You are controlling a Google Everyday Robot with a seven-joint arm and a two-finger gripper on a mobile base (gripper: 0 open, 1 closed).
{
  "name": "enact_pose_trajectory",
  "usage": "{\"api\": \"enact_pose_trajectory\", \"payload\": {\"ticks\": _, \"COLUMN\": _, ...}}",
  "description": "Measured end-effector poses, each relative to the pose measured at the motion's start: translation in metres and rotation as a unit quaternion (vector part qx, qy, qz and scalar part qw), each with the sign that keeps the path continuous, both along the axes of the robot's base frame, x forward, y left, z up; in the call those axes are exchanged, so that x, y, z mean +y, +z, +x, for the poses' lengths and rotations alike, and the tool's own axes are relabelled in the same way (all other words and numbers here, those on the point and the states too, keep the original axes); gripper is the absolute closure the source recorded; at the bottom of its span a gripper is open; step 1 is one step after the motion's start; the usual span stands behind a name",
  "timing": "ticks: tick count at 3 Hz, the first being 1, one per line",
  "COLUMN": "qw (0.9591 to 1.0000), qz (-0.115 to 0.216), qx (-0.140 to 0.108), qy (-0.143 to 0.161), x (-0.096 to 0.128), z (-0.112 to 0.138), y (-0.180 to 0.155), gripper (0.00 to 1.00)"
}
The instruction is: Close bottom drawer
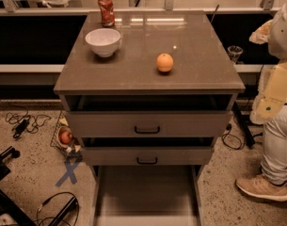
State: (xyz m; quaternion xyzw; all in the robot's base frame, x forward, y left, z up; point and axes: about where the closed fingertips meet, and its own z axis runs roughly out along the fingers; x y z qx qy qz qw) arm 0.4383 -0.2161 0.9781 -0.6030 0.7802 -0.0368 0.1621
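Note:
The grey-brown cabinet (147, 79) has three drawers. The bottom drawer (147, 192) is pulled far out toward me. Its long empty box reaches the lower edge of the camera view, and its front and handle are cut off there. The middle drawer (147, 156) and top drawer (147, 124) stand slightly ajar, each with a black bar handle. My gripper (261, 33) is at the right edge on a pale arm (275, 91), raised beside the cabinet's top right corner and well away from the bottom drawer.
On the cabinet top are a white bowl (103, 41), a red can (106, 11) and an orange (164, 62). On the floor at left are a wire basket with fruit (65, 136), cables (20, 121) and a blue tape X (68, 173). A person's leg and shoe (263, 187) are at right.

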Motion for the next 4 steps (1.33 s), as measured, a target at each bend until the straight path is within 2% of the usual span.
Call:
{"api": "enact_pose_trajectory", "payload": {"ticks": 1, "qw": 1.0, "qz": 0.001, "qx": -0.002, "qy": -0.001, "x": 0.001, "z": 0.001, "y": -0.001, "gripper": 0.0}}
{"api": "enact_pose_trajectory", "payload": {"ticks": 2, "qw": 0.9995, "qz": 0.014, "qx": -0.027, "qy": -0.007, "x": 0.009, "z": 0.008, "y": -0.017, "gripper": 0.0}}
{"api": "enact_pose_trajectory", "payload": {"ticks": 3, "qw": 0.9963, "qz": 0.081, "qx": -0.025, "qy": -0.018, "x": 0.022, "z": -0.009, "y": -0.088, "gripper": 0.0}}
{"api": "enact_pose_trajectory", "payload": {"ticks": 4, "qw": 0.9884, "qz": 0.149, "qx": -0.008, "qy": -0.028, "x": 0.028, "z": -0.035, "y": -0.167, "gripper": 0.0}}
